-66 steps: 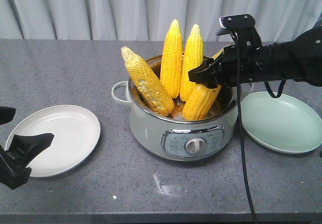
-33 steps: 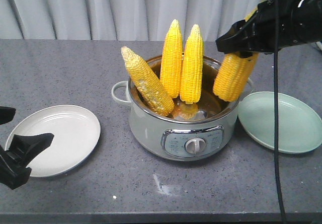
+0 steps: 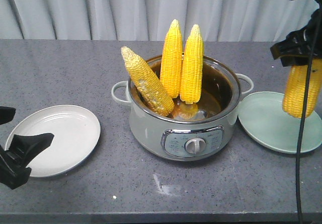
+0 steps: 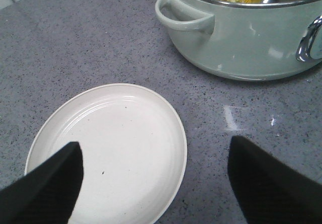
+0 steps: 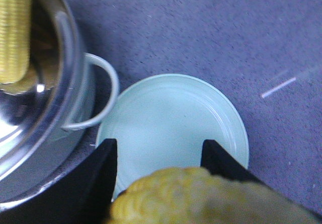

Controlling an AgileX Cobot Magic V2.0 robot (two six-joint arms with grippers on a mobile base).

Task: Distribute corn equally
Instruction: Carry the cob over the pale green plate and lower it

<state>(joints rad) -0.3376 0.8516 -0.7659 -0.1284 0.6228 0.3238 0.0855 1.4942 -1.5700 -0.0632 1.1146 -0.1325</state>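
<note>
Transfer step: my right gripper point(image 3: 298, 53), jaws clamped on one bright-yellow husked corn cob point(image 3: 302, 90), holds it above the round pale-green plate point(image 3: 266, 128) at right, while three cobs point(image 3: 171, 58) stand in the central grey-green metal pot point(image 3: 151, 128) and my left gripper point(image 4: 153, 168) hovers open over the round white plate point(image 4: 126, 118) at left; next, I judge, comes lowering and release.

One corn cob point(image 3: 302, 94) in right hand point(image 3: 300, 59), above green plate point(image 3: 266, 124)

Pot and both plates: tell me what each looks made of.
Pot: pale green glossy shell, probably painted metal or plastic, judging by soft highlights. Its liner: polished steel, mirror-like reflections. White plate: likely glazed ceramic, smooth sheen with faint concentric rings. Green plate: similar glazed look; ceramic or melamine, can't tell.
</note>
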